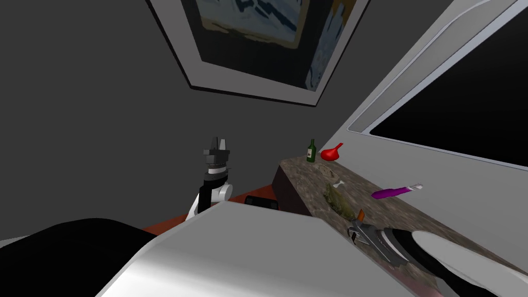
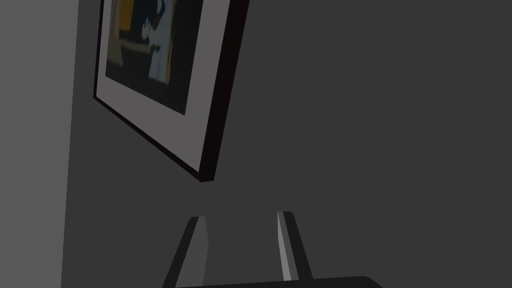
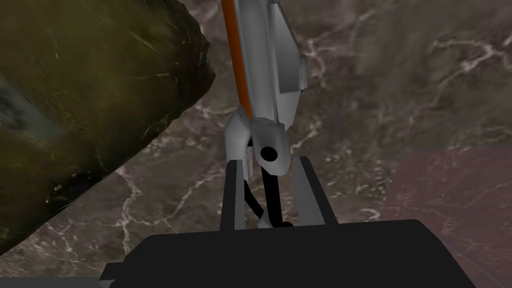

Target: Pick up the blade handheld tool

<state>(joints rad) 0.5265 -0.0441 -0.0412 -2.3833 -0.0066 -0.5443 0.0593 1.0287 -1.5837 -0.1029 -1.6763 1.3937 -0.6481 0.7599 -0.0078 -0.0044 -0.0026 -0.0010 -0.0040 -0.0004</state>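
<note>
Right gripper (image 3: pixel 266 162): jaws narrowed onto the butt end of the grey-and-orange blade tool (image 3: pixel 265 75), fingers against its sides. Tool sits near the front edge of the marbled counter (image 3: pixel 400 75), just beside a mossy green lump (image 3: pixel 90 100). Left gripper (image 2: pixel 241 215) is raised off the counter, fingers parted, empty.

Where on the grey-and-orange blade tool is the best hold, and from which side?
Grip the blade tool at its narrow butt end by the hole, coming straight down from above: the flat grey sides there suit the right pincer, whose fingers press them.
</note>
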